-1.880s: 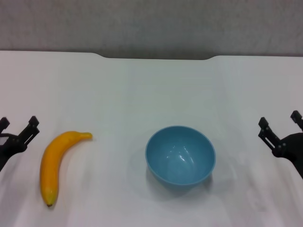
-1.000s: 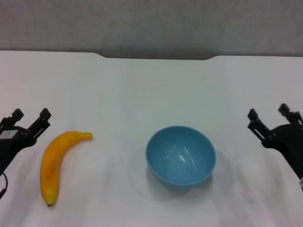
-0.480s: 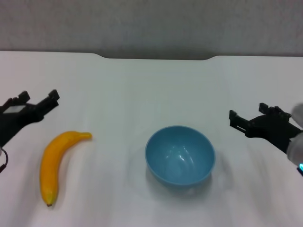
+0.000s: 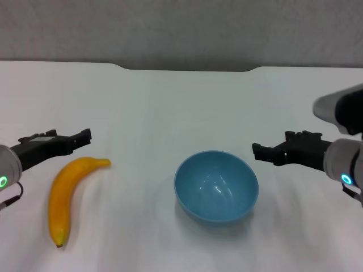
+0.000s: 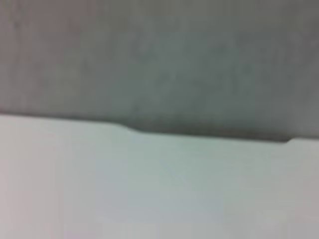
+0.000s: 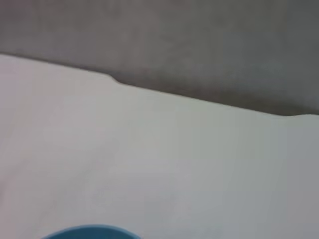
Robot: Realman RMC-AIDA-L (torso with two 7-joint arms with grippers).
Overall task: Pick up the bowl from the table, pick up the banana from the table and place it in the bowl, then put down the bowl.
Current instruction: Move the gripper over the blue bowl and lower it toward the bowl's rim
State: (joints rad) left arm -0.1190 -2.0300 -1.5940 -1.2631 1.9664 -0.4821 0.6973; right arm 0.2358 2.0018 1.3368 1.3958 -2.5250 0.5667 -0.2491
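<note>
The light-blue bowl (image 4: 216,187) stands upright on the white table (image 4: 181,113), a little right of centre. Its rim also shows in the right wrist view (image 6: 92,232). The yellow-orange banana (image 4: 63,197) lies at the front left, stem end pointing toward the bowl. My left gripper (image 4: 84,136) is open and empty, just behind the banana's stem end. My right gripper (image 4: 258,152) is open and empty, just right of the bowl's far rim, not touching it. The left wrist view shows only table and wall.
The table's far edge has a shallow notch (image 4: 187,69), which also shows in the left wrist view (image 5: 209,135) and the right wrist view (image 6: 199,97). A grey wall (image 4: 181,28) stands behind it. Bare table lies between banana and bowl.
Both arms have swung inward from the table's sides. The left gripper has come up to the banana's stem end, the right one up to the bowl. Banana and bowl have not moved.
</note>
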